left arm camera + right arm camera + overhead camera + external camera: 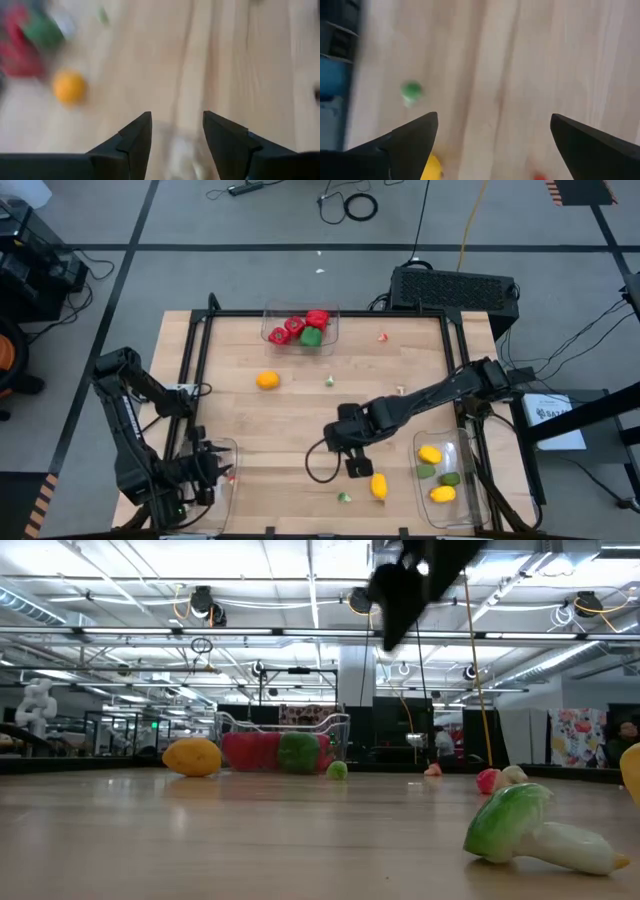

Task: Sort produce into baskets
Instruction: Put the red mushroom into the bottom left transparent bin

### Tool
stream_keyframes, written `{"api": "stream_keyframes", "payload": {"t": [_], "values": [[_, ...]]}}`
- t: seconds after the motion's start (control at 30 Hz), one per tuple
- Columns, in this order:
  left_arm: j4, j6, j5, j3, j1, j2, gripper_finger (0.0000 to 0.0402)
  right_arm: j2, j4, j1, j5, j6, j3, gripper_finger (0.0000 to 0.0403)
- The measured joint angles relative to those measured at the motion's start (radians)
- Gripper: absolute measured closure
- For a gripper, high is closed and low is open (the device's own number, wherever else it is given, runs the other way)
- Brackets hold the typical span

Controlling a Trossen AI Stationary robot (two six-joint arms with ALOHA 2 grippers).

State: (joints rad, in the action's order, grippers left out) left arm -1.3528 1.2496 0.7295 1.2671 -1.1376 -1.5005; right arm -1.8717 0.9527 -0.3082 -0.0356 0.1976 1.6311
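Note:
My left gripper (212, 471) (177, 135) hangs open over the clear basket (226, 448) at the near left, with nothing between its fingers. My right gripper (357, 463) (494, 122) stands wide open above the table's near middle. A yellow lemon (378, 485) (433, 170) lies on the wood just beside it. An orange (267, 380) (69, 87) rests on the table left of centre. The far basket (330, 315) holds red peppers (295, 326) and a green one (311, 337). The near right basket (462, 480) holds lemons (430, 454) and limes (450, 478).
Small bits lie loose on the wood: a green-and-white one (344, 498) (530, 830) near the front edge, another green one (329, 382) at mid table, a red one (382, 336) at the far right. A black frame (190, 360) borders the table.

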Motion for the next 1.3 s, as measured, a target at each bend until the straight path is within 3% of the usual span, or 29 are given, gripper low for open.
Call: {"api": "stream_keyframes", "payload": {"t": [0.1,0.17,0.3,0.5,0.67,1.03,1.3], "values": [[0.003,-0.066,0.139,0.009,0.013,0.000,0.0219,0.000,0.002,-0.009,0.013,0.056,-0.101,0.0023],[0.006,-0.113,0.176,0.010,0.029,0.000,0.0220,0.008,0.008,-0.016,0.037,0.084,-0.179,0.0023],[0.007,-0.178,0.189,0.010,0.067,0.000,0.0220,0.069,0.003,-0.025,0.067,0.159,-0.331,0.0023],[0.008,-0.193,0.188,0.010,0.112,0.000,0.0220,0.206,-0.138,-0.019,0.222,0.221,-0.527,0.0023],[0.008,-0.193,0.186,0.010,0.123,0.000,0.0220,0.260,-0.259,-0.007,0.240,0.251,-0.650,0.0023],[0.010,-0.211,0.185,0.010,0.123,-0.001,0.0220,0.262,-0.292,-0.001,0.242,0.272,-0.739,0.0029],[0.010,-0.211,0.185,0.010,0.123,-0.001,0.0220,0.254,-0.326,-0.007,0.270,0.288,-0.739,0.0119]]}}
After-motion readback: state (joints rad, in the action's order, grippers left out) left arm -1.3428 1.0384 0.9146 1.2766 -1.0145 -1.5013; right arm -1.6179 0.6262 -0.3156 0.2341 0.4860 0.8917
